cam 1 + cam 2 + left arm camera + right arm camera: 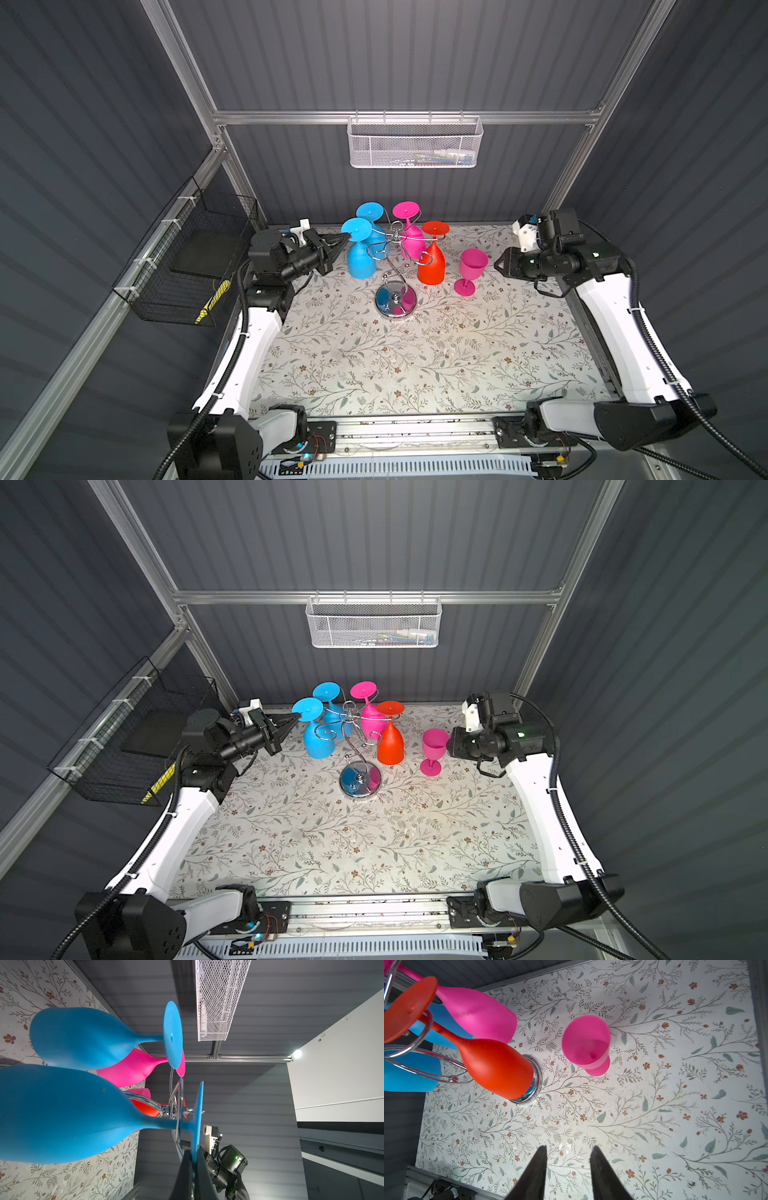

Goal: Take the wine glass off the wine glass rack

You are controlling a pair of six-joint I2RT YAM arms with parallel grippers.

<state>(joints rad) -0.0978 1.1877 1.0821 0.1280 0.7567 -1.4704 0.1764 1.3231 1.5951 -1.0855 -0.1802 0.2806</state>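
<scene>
On the wine glass rack (392,266), four glasses hang inverted, feet caught in the wire arms. Left tool (347,237) is clenched on the foot rim of the near blue wine glass (360,253), probably to slide it clear. Right tool (568,1152), released and empty, hangs above the tabletop (415,365).

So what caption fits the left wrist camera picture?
Left gripper pinching the foot of a blue wine glass hanging upside down on the wine glass rack.
</scene>
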